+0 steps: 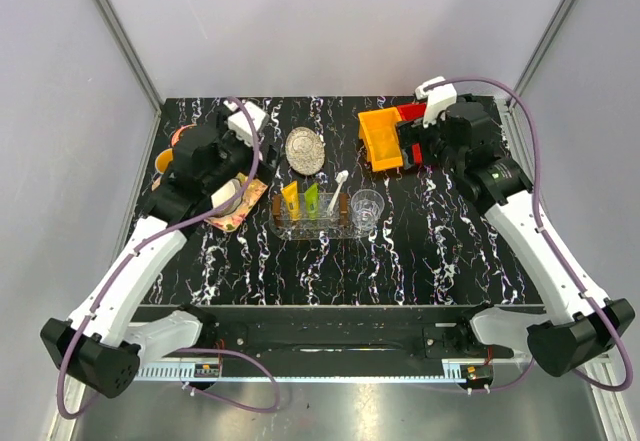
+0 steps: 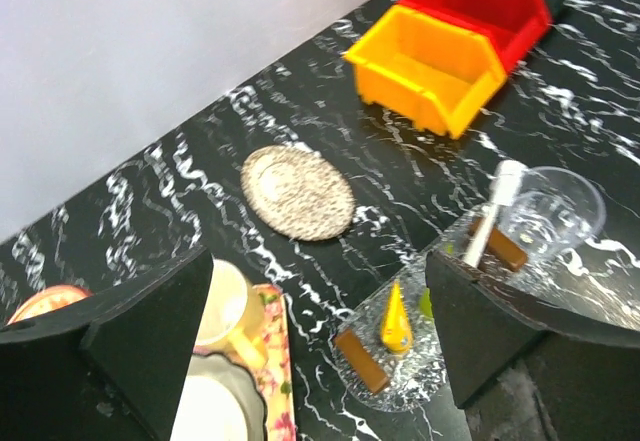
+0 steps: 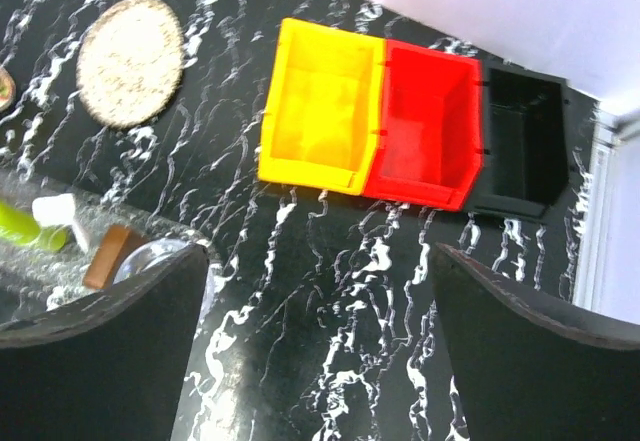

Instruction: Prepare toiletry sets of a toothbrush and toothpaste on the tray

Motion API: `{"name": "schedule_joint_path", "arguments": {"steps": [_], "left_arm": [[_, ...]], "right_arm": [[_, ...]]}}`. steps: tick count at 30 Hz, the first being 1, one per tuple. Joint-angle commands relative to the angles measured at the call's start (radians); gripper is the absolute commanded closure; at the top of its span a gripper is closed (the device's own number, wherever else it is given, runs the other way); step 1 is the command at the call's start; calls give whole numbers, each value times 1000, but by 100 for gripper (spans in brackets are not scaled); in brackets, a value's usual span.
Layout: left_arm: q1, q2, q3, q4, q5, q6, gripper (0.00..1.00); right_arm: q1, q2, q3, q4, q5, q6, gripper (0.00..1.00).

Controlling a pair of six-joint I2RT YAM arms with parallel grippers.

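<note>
At the far left, the left tool (image 2: 318, 301) hung over the edge of a colourful square tray of cups (image 1: 240, 206). Its two fingers were spread wide with nothing between them.

To its right, near the middle of the desk (image 1: 440, 261), lay the clear oblong tray (image 1: 283, 229). On it stood the orange-yellow toothpaste tube (image 1: 290, 199), with the lime green toothpaste tube (image 1: 312, 199) just beside it. Next came the white toothbrush (image 1: 338, 189), propped aslant on a small brown block (image 2: 497, 244), probably to raise its head. A clear cup (image 1: 367, 206) sat at the tray's right end. Grouped so closely, the pieces looked like a set already laid out.

Behind the tray lay a round silvery dish (image 1: 305, 149), then a yellow bin (image 1: 382, 139) touching a red bin (image 1: 410, 121).

At the far right, the right tool (image 3: 320, 281) hovered above those bins, equally wide and empty, well apart from the tray.

The desk was black marble-patterned with white veins. Pale grey walls and metal posts enclosed it.
</note>
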Motion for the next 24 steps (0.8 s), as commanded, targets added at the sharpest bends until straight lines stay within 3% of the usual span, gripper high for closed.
{"name": "schedule_joint_path", "arguments": {"steps": [1, 11, 24], "left_arm": [[78, -27, 28, 44, -128, -115, 5], [260, -48, 6, 84, -177, -221, 1], [293, -93, -132, 182, -200, -260, 1]], "right_arm": [[-14, -35, 38, 76, 200, 29, 0], [-18, -151, -54, 214, 235, 18, 0], [-18, -122, -103, 260, 294, 0, 0]]}}
